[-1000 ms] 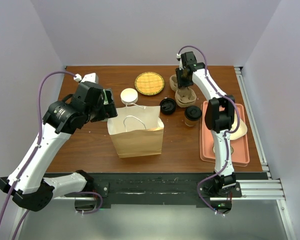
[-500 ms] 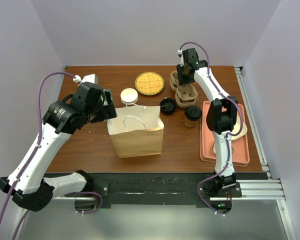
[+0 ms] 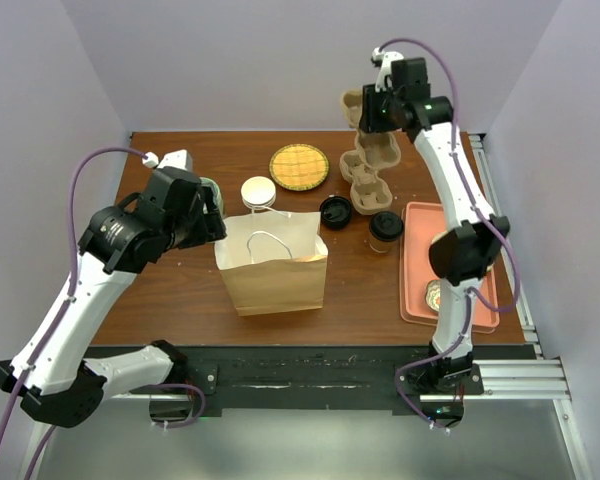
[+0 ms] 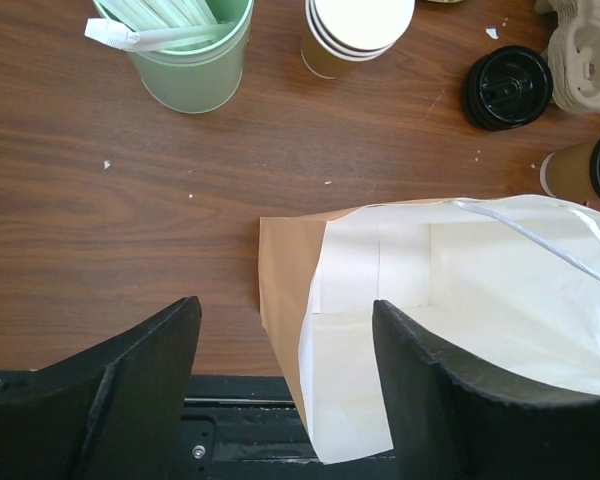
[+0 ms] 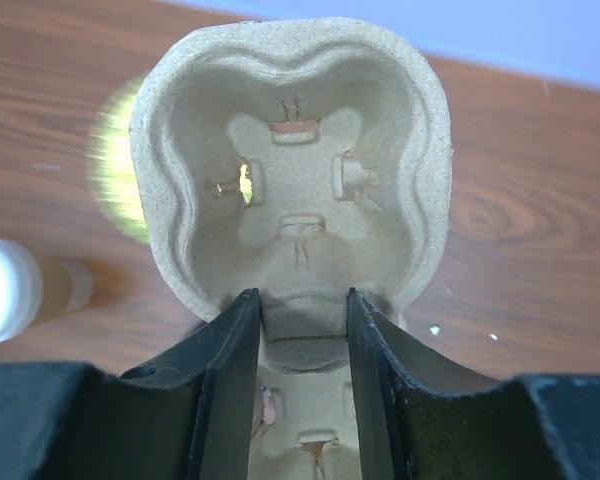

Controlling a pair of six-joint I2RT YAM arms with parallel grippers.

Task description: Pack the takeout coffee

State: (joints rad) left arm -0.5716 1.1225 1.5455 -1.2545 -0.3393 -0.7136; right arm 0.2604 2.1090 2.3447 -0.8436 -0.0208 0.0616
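Observation:
The takeout coffee (image 3: 385, 230), a brown paper cup with a black lid, stands right of the open brown paper bag (image 3: 273, 265); it also shows at the right edge of the left wrist view (image 4: 588, 167). My left gripper (image 3: 212, 215) is open and hovers over the bag's left edge (image 4: 320, 300), which lies between its fingers (image 4: 285, 303) without touching them. My right gripper (image 3: 370, 112) is shut on the middle ridge of a pulp cup carrier (image 3: 365, 160) and holds it raised above the back of the table. The right wrist view shows the carrier (image 5: 295, 150) clamped at my right gripper (image 5: 302, 295).
A loose black lid (image 3: 335, 211) lies between the bag and the coffee. A stack of paper cups (image 3: 259, 192) and a pale green cup of white sticks (image 4: 190, 60) stand behind the bag. A yellow woven coaster (image 3: 299, 166) is at the back. A pink tray (image 3: 480, 300) lies at the right.
My right gripper has risen from the table, lifting the pulp carrier up and toward the back. My left gripper has started to close at the bag's left edge.

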